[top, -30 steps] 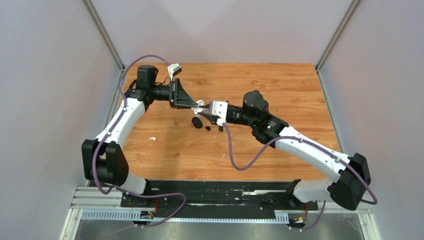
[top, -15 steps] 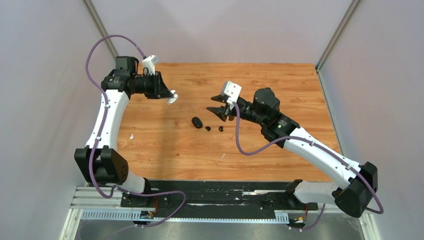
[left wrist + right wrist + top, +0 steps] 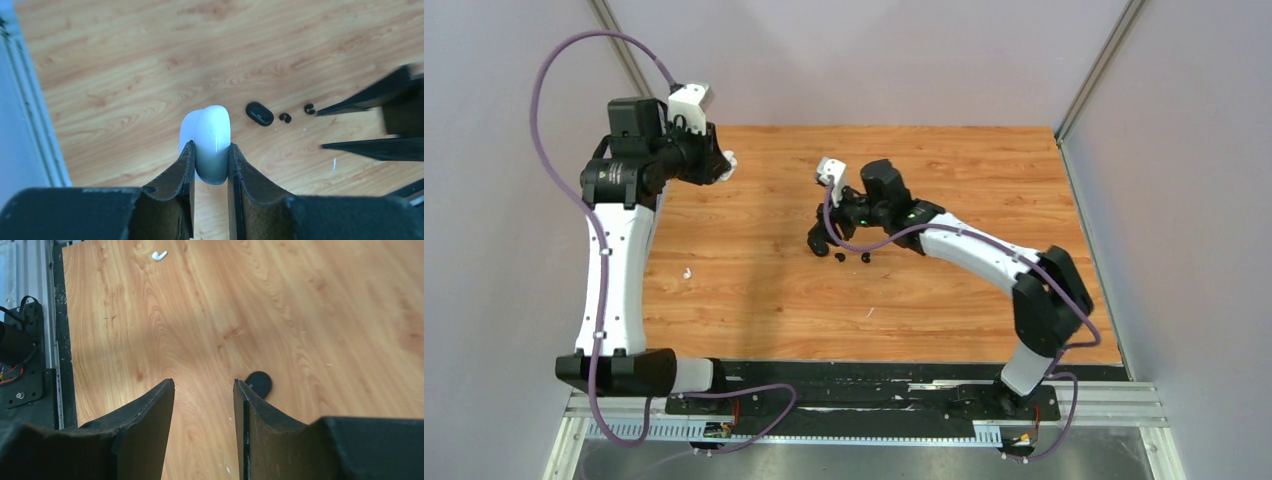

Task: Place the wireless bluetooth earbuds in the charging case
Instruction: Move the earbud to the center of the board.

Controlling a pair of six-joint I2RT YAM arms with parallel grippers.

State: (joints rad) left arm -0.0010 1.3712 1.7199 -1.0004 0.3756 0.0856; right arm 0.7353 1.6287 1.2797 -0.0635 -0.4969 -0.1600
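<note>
2 black earbuds [image 3: 839, 258] on table [image 3: 984, 180] just beside 1 black case [image 3: 259, 113]; 1 white earbud [image 3: 687, 272] alone, well left. Left gripper [image 3: 210, 147] clamped on 1 white case [image 3: 212, 127], aloft, inside unseen. Right gripper [image 3: 203, 385] jaws apart, empty; black case half hidden behind it.

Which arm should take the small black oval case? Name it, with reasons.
Right. The open right gripper hovers beside the black oval case; the left gripper is shut on a glossy white rounded case.
</note>
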